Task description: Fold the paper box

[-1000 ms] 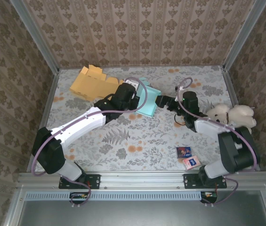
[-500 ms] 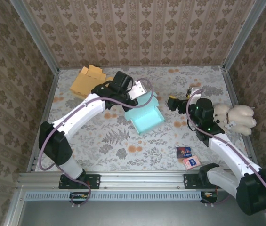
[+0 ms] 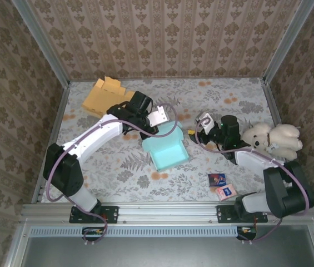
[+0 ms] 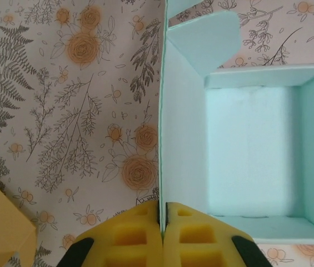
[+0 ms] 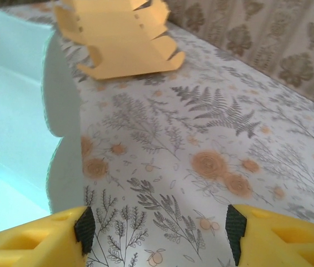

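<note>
Left gripper, in the overhead view, sits mid-frame with its tips on the upper left edge of the teal paper box, which stands open on the table. The right gripper hovers just right of the box, apart from it.

From the left wrist, the left gripper at the bottom edge is pinched tight on the box's thin left wall. That wall runs up the centre, with the open cavity to its right and a loose flap at the top.

From the right wrist, the right gripper is spread wide along the bottom, holding nothing. The box occupies the left side, its rounded flap just ahead of the left finger.

I judge the step to be bracing the box while its flaps get tucked; next, the right gripper likely has to push that flap inward
</note>
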Robot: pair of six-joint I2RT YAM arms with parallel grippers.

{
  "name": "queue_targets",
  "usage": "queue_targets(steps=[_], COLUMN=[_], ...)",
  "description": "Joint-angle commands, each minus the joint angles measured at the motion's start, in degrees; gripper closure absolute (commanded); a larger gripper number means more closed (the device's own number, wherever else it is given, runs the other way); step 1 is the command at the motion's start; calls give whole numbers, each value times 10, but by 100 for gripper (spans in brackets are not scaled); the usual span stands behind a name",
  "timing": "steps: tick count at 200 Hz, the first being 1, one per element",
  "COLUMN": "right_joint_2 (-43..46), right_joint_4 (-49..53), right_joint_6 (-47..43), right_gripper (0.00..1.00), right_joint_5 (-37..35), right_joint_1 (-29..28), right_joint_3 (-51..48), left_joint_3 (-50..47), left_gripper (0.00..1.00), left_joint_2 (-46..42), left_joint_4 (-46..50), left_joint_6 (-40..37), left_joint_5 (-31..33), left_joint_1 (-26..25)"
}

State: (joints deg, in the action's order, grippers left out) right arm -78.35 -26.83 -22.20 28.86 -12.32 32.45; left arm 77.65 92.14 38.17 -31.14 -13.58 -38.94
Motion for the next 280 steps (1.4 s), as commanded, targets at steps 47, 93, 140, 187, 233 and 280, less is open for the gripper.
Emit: queue_targets(steps=[47, 93, 140, 187, 233, 280], right_joint_2=[-72, -76, -68, -65, -80, -91], right_joint_4=[132, 225, 323, 339, 359, 384], right_joint_6=[-160, -182, -229, -245, -258, -274], right_gripper=[41, 39, 40, 41, 47, 55], right_joint_5=[193, 194, 212, 240, 270, 274], right_joint_1=[9, 6, 6, -5, -22, -35], right_joint_3=[109, 158, 195, 202, 217, 233], left_joint_3=[-56, -89, -122, -131, -137, -143], left_gripper=[100, 100, 100, 100, 100, 100], left_joint_2=[-17, -72, -120, -126, -130, -134], left_joint_4=[-39, -89, -116, -129, -133, -138], left_joint_6=[-27, -30, -53, -61, -69, -78], left_joint_5=[-27, -27, -30, -22, -20, -20], left_joint_1=[6, -2, -22, -28, -36, -41])
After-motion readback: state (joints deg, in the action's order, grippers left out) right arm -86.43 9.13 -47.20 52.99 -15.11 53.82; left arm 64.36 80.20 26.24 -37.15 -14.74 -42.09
